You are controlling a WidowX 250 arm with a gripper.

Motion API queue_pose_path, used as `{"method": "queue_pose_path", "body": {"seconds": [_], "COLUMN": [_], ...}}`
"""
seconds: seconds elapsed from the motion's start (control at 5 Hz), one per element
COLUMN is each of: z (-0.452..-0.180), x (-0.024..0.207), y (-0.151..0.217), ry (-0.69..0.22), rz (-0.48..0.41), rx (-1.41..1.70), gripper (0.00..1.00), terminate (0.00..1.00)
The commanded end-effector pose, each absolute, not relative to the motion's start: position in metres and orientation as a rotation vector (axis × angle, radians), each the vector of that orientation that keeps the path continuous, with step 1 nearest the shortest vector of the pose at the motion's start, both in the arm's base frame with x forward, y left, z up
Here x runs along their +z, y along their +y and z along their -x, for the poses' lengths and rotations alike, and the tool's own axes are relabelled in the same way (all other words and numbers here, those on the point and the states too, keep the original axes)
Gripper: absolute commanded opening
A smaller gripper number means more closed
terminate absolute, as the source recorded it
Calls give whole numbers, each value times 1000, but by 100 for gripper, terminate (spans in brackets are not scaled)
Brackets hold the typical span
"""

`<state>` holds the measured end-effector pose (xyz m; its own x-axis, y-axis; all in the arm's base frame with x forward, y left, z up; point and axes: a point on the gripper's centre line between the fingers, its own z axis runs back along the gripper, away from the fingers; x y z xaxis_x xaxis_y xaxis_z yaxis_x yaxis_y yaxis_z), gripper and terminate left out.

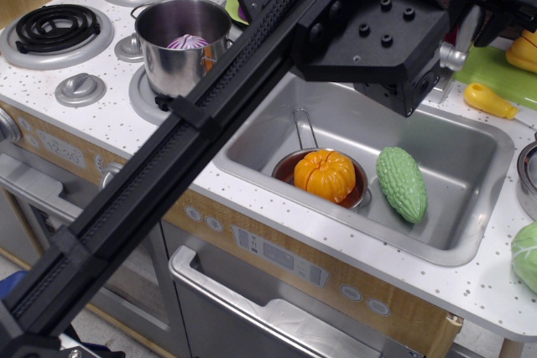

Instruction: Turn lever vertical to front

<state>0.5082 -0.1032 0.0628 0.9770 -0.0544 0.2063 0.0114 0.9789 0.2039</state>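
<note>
The lever (454,56) is a short silver handle with a rounded tip. It juts out from the faucet post (467,24) behind the sink, and the arm's black wrist block (377,35) partly hides it. My gripper (493,7) is at the top right, just above and beside the faucet post. Its dark fingers (508,12) hang close to the post. I cannot tell how wide the jaws stand or whether they touch the lever. The faucet's base is hidden behind the wrist block.
The steel sink (470,153) holds a small pan (304,130) with an orange pumpkin (325,174) and a green gourd (401,183). A steel pot (179,33) sits on the stove at left. A green board (495,66) and a yellow-handled tool (488,99) lie at right.
</note>
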Motion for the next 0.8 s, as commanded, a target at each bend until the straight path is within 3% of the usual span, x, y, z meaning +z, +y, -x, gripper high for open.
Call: {"method": "queue_pose_path", "body": {"seconds": [0.0,0.6], "z": [-505,-477], "x": [93,117], "y": [-102,-101], "ry": [-243,-211], "rz": [-200,-235], "rx": [-19,39], "gripper": [0,0], "terminate": [0,0]}}
